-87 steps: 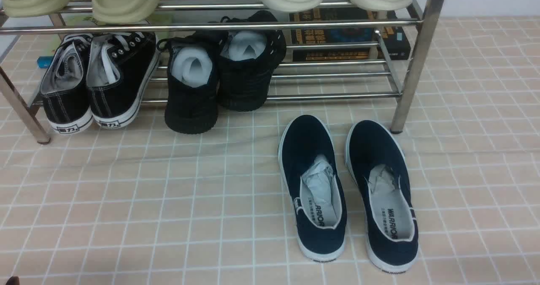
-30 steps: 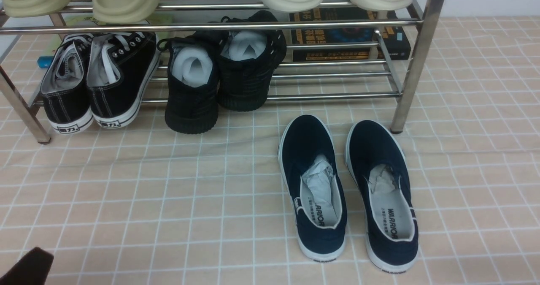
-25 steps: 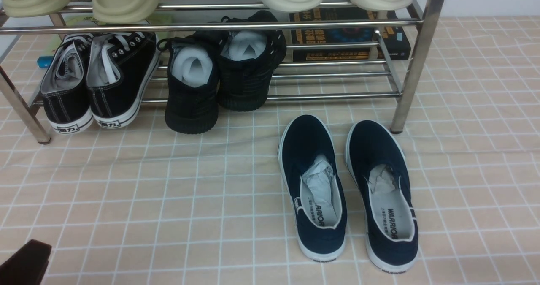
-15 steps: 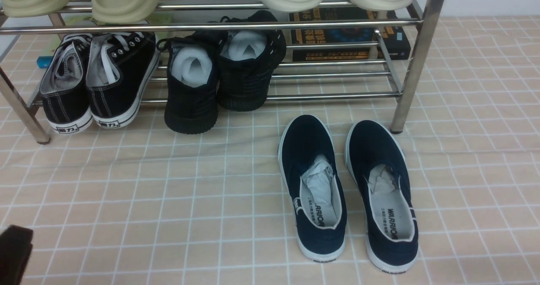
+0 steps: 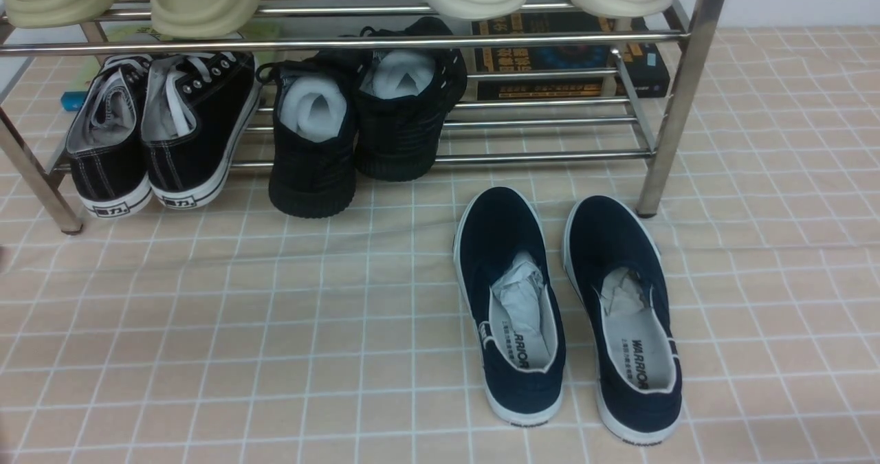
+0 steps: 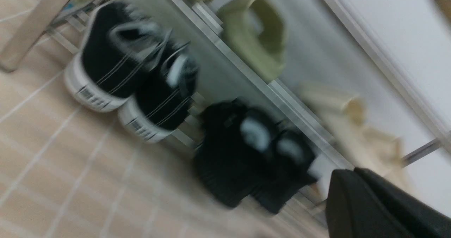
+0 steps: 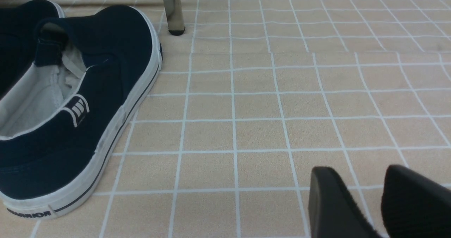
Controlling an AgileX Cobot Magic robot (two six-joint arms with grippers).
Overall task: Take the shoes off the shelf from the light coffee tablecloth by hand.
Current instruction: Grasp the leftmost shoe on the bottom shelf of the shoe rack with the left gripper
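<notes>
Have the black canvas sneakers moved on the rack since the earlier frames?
No. The black canvas sneakers sit in the same spot beside the shelf's left front leg.

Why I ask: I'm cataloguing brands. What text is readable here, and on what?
"WARRIOR": each insole of the navy slip-ons; finer print beside it unreadable.
"WARRIOR": one slip-on's heel rubber, right wrist view.
Black canvas sneakers, heel patches: Chinese characters, too small.
Dark books behind the shelf: gold print, blurred.

The front camera looks down at the chrome tube shoe rack (image 5: 344,42), which the left wrist view shares obliquely, while the right wrist camera sits low beside a navy slip-on shoe (image 7: 112,58).
</notes>
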